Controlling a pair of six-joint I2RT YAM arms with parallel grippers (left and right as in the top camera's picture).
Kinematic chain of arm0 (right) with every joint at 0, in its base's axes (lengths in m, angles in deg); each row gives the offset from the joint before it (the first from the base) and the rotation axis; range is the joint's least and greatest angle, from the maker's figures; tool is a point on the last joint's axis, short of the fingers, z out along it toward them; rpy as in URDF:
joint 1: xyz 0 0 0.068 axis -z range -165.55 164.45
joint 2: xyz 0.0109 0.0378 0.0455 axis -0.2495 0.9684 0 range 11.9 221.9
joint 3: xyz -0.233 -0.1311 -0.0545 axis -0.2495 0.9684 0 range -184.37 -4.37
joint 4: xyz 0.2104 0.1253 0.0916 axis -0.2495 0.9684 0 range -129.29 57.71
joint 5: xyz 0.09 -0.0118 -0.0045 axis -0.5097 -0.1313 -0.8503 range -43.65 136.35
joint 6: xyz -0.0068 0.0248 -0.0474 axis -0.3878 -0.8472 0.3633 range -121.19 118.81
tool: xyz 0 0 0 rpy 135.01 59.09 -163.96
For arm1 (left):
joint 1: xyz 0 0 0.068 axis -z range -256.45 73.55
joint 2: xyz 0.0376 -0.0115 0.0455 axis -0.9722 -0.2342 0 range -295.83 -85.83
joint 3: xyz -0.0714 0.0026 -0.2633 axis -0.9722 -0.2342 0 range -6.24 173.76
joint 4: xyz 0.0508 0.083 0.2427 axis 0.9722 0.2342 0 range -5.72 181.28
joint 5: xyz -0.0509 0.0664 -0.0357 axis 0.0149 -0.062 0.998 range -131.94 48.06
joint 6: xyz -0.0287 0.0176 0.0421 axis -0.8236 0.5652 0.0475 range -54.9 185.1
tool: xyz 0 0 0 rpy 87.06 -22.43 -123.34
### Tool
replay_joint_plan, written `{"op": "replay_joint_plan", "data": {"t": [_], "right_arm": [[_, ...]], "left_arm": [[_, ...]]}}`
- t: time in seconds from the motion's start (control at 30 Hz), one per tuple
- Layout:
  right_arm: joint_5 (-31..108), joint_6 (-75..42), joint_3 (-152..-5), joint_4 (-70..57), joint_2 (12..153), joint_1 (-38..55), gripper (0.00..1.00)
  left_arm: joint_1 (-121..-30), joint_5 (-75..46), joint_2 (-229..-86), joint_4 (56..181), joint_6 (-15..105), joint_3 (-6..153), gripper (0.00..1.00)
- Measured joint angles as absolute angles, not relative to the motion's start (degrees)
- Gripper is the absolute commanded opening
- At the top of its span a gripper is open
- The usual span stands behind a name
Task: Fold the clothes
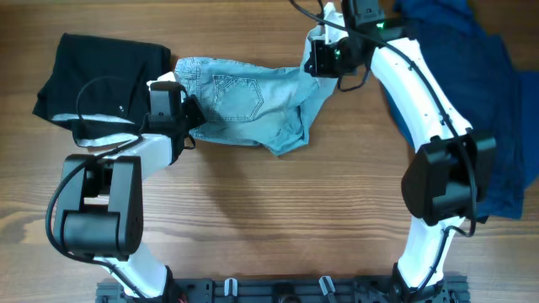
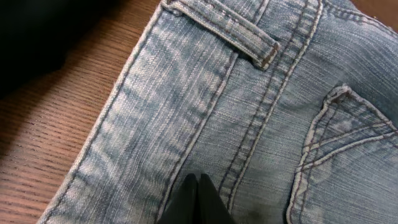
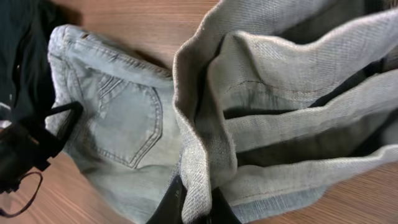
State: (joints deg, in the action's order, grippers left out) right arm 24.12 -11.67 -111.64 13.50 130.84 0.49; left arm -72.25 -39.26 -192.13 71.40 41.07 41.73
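Item: denim shorts (image 1: pixel 244 101), centre, rumpled between arms. We log R gripper (image 3: pixel 193 202) pinching leg hem; L gripper (image 2: pixel 198 190) closed at waistband, poss. nipping cloth. Fold unfinished; black garment (image 1: pixel 101 71) folded, dark blue garment (image 1: pixel 472 84) pending.

Viewed from my remote station, no lettering, label, brand mark or number is legible in any of the three views. The denim shorts (image 1: pixel 244 99) show only plain seam and pocket stitching.
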Motion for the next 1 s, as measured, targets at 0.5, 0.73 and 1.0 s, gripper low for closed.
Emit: {"op": "replay_joint_plan", "data": {"t": [0.5,0.73,1.0], "right_arm": [[24.05,-19.27,-111.53,-4.57,130.84,-13.98,0.04],[24.53,-23.93,-111.53,-10.23,132.54,-21.78,0.04],[24.95,-25.63,-111.53,-12.83,134.18,-23.99,0.04]], "left_arm": [[-72.27,-39.48,-192.13,71.72,41.07,41.77,0.04],[-72.25,-39.50,-192.13,71.83,41.07,41.82,0.04],[-72.27,-40.46,-186.99,80.25,41.09,42.10,0.04]]}}
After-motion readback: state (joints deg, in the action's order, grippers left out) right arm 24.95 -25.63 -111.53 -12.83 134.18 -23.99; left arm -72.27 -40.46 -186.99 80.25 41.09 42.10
